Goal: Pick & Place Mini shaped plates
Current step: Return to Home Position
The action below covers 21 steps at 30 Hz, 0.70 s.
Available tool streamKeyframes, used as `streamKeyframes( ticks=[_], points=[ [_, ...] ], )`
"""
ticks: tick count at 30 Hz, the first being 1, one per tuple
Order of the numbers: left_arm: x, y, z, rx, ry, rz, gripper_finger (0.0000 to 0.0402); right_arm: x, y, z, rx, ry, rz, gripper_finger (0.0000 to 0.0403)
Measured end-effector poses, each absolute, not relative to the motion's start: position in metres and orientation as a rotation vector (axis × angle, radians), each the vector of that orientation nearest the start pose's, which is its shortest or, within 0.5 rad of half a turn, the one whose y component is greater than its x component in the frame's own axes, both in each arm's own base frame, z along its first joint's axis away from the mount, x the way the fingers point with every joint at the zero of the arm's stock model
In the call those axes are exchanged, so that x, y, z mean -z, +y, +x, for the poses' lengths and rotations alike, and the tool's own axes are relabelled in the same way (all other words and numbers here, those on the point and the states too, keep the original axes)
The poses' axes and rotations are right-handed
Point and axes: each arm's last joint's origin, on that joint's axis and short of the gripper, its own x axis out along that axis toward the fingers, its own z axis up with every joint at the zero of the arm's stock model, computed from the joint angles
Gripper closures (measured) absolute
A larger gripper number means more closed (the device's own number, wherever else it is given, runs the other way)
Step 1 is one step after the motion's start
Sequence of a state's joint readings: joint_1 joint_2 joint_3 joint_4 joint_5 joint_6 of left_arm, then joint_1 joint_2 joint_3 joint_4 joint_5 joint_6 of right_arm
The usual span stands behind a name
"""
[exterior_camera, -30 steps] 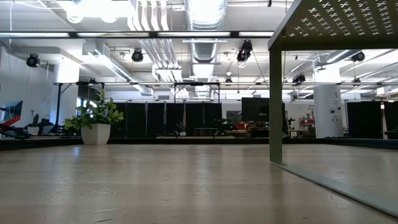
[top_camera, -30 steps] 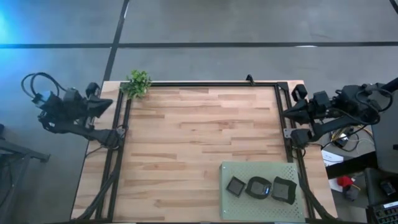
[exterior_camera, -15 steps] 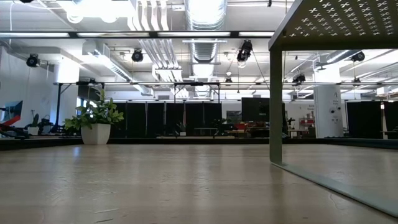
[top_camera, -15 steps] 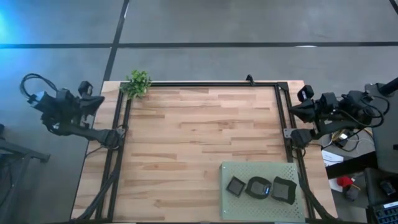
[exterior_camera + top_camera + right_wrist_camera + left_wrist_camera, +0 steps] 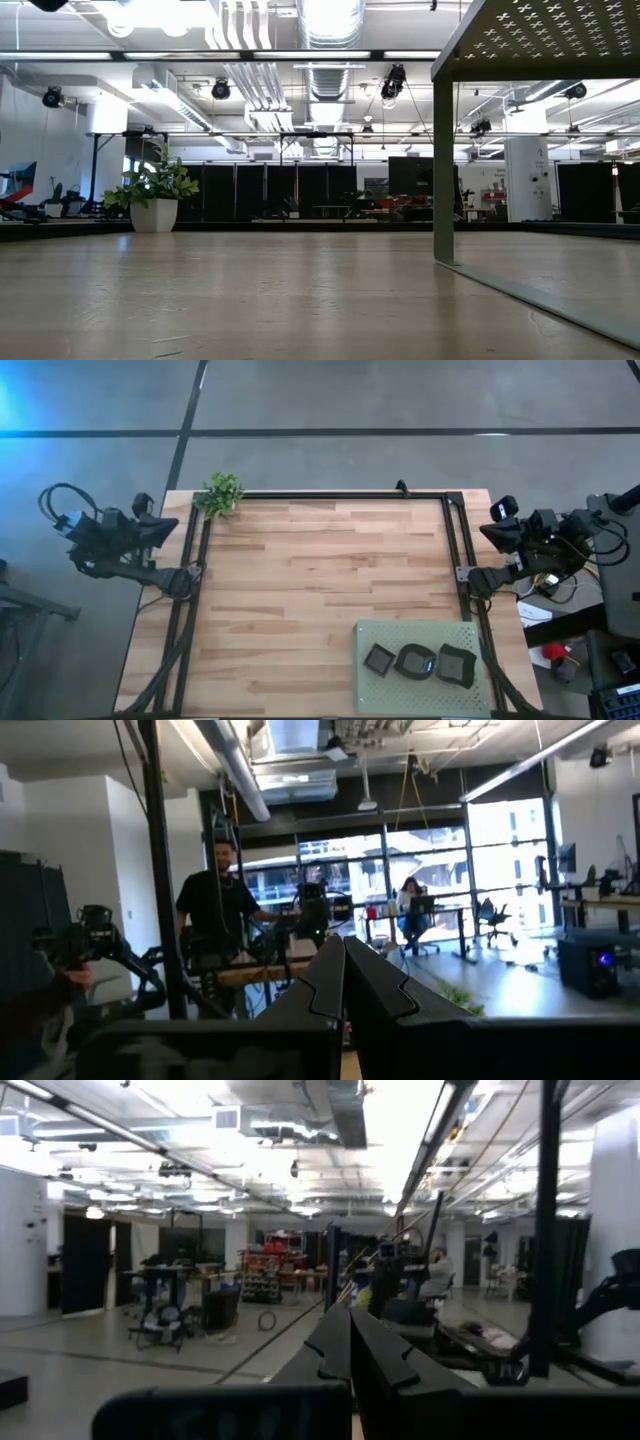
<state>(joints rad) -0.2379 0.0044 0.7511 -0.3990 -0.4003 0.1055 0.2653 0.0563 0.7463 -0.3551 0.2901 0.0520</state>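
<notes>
- Off the table's right edge, the right gripper has drawn farther back; the left gripper waits off the left edge.
- Both have fingers pressed together, empty.
- Plates sit stacked on the green shelf; the job looks finished.

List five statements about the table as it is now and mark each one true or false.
1. Three dark mini plates show on the green shelf. True.
2. The right gripper holds a plate. False: its jaws are shut on nothing, at the right edge of the table.
3. The plant stands at a table corner on the left arm's side. True.
4. A plate lies mid-table. False: every plate in view is on the shelf.
5. The left gripper hovers over the shelf. False: it is at the table's left edge, jaws shut.
</notes>
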Motion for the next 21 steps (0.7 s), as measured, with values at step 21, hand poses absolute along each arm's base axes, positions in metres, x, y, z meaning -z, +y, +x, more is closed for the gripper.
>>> streamKeyframes(
  ticks=[21],
  points=[
    [-0.279,0.001,0.053,-0.277,-0.289,0.054,0.0402,-0.312,-0.003,0.023,0.031,-0.26,0.1,0.0394]
  ],
)
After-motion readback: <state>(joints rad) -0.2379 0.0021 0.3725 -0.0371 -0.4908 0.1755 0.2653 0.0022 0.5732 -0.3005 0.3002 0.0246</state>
